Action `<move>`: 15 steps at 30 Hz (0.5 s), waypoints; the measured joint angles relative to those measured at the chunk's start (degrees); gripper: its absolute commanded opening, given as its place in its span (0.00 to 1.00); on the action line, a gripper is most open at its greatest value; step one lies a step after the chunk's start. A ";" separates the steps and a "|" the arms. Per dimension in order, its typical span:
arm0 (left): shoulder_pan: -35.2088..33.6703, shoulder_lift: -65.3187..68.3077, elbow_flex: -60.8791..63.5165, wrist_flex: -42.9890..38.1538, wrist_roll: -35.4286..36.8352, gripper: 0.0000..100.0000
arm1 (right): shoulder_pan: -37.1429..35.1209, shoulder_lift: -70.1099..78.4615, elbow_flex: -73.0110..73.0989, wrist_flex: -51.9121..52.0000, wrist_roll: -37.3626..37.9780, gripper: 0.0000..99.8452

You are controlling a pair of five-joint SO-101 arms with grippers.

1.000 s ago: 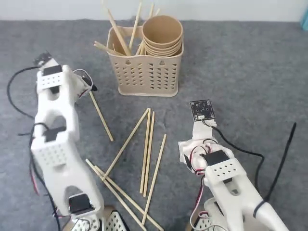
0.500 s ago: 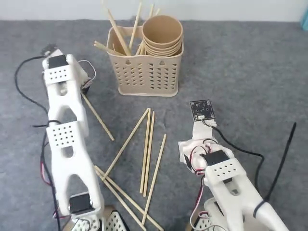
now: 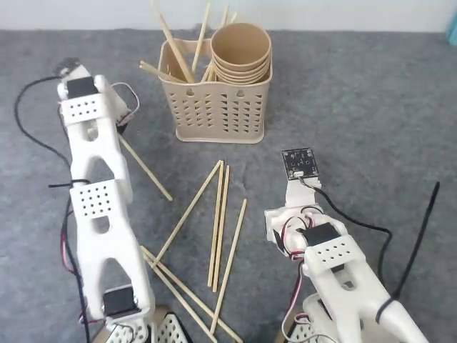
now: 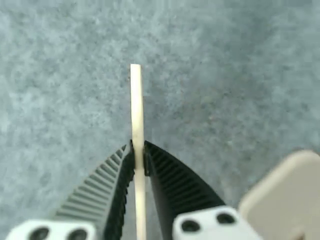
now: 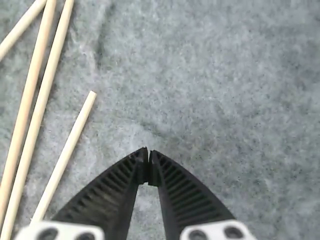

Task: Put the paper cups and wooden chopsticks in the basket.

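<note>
Holding one chopstick in my left gripper: jaws pinched tight on the shaft, a short length sticking out past the tips.

- Place: in the high view the grip sits at about 10 o'clock on the worktop, just left of the basket. The stick trails away from it toward 5 o'clock.
- Change over the last second: my left arm has unfolded and straightened and the wrist has shifted at 10 o'clock. The stick's trailing tip has slid a little toward 12 o'clock. Cannot tell whether that tip is off the worktop yet.
- Meaning: the grasp looks secure and the pick is done. I judge the carry to the basket is the step now in hand.
- Right gripper: jaws closed together on nothing, low over bare worktop at about 5 o'clock, unmoved across the second.
- Basket at 12 o'clock already holds the paper cups, stacked in its right half, with several sticks standing in its left half.
- Loose chopsticks lie scattered from centre to 6 o'clock, untouched and unchanged. Most of the chopstick work is still ahead.
</note>
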 measured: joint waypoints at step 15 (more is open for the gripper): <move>3.16 -32.09 51.08 -9.14 -12.75 0.01 | -3.78 0.00 0.00 1.58 0.00 0.01</move>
